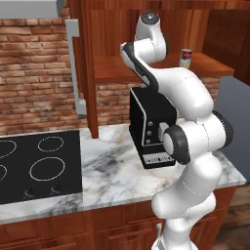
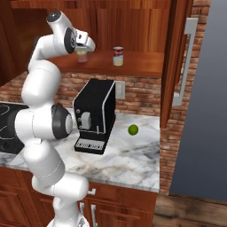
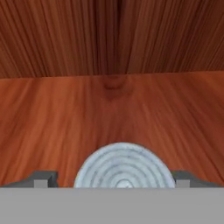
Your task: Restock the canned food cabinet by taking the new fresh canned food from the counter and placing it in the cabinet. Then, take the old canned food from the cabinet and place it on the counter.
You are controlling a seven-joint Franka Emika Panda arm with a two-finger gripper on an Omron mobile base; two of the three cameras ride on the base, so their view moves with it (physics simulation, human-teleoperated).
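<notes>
The new fresh canned food (image 2: 82,56) stands upright on the cabinet shelf (image 2: 142,63), its yellow band just visible under my hand. In the hand view its ringed silver top (image 3: 124,166) lies between my fingertips (image 3: 42,178), with a gap on the left side. My gripper (image 2: 83,49) is open over it and reaches into the cabinet (image 1: 117,68). The old canned food (image 2: 118,56), red and white, stands on the same shelf to the right (image 1: 185,58), apart from my hand. Below lies the marble counter (image 1: 117,171).
A black coffee machine (image 2: 95,115) stands on the counter under the shelf, with a small green ball (image 2: 132,129) to its right. The black stovetop (image 1: 39,163) is at the left. Both cabinet doors (image 1: 85,63) (image 2: 175,57) hang open, each with a grey bar handle.
</notes>
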